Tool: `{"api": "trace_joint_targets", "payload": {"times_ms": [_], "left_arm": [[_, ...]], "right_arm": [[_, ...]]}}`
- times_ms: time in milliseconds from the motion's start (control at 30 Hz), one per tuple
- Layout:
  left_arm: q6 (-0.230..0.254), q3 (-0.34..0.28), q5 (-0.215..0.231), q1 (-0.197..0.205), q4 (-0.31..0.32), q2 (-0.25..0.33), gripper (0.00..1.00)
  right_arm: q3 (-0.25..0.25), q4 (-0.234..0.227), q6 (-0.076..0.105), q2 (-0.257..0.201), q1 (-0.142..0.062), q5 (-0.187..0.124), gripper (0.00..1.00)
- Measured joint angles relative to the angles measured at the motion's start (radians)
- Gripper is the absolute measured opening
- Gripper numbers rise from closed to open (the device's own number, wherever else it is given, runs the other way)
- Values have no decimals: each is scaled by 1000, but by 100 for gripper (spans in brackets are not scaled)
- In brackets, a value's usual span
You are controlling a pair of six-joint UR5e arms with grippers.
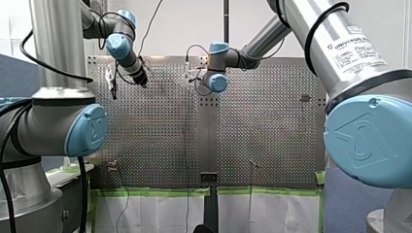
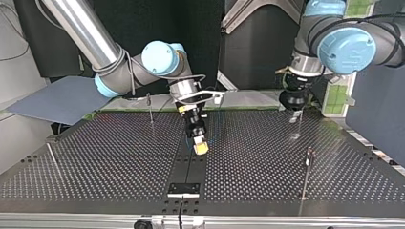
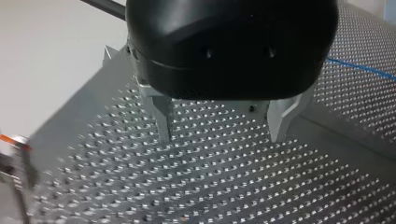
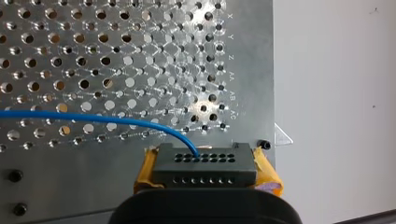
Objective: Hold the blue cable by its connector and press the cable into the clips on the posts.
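In the right wrist view my right gripper (image 4: 205, 161) is shut on a black connector (image 4: 205, 169), which sits between its yellow pads (image 4: 265, 170). The blue cable (image 4: 93, 119) leaves the connector's face and curves away over the perforated plate. The top view has this gripper (image 2: 201, 147) low over the table's middle strip. My left gripper (image 3: 222, 134) is open well above the plate, with nothing between its metal fingers (image 3: 163, 123); a stretch of blue cable (image 3: 359, 68) lies off to one side. It hangs at the top view's far right (image 2: 294, 116).
Thin posts stand on the table (image 2: 95, 162): one at the back (image 2: 150, 109), one at the top view's right (image 2: 308, 160) and one at its left (image 2: 51, 156). A black bracket (image 2: 184, 188) sits at the near middle edge.
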Motion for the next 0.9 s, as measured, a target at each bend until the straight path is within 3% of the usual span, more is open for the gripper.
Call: {"api": "trace_joint_targets", "payload": {"times_ms": [233,700,900], "left_arm": [[-60,6,57,3,0,-47,100],[-188,-2,185,9,-7,-53,100],[-244,1,206,13,-8,-56,100]], "right_arm": [[0,0,0,0,0,0,0],[0,0,1,0,-2,0,0],[0,0,0,0,-2,0,0]]}}
